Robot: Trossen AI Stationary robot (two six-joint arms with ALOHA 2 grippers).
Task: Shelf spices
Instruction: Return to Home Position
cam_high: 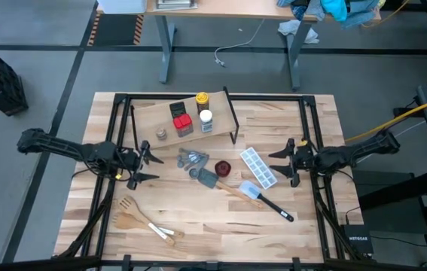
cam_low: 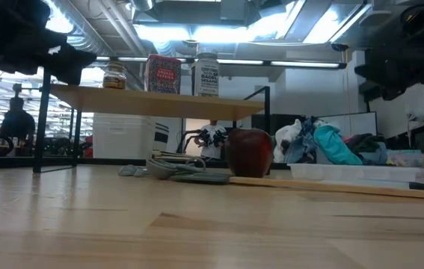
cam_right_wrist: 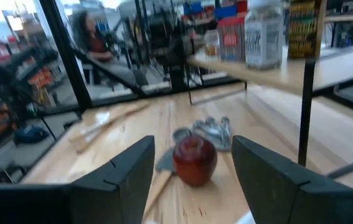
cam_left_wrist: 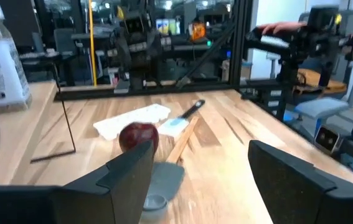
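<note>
High: spices [cam_high: 182,122] all up on the shelf [cam_high: 221,119], far-centre, long axis left-right. Left gripper [cam_high: 147,164] is nearer it than right gripper [cam_high: 283,163]. Low: white-capped jar [cam_low: 206,75] upright on top. Wrists: I see both claws spread, empty.

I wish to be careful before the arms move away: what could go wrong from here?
The left gripper, open, sits close to the near-left corner of the shelf; a wide swing could bump its leg. The tiny jar stands near the shelf's front edge, so a jolt might tip it off. The right gripper, open, is beside the ice tray and could nudge it.
</note>
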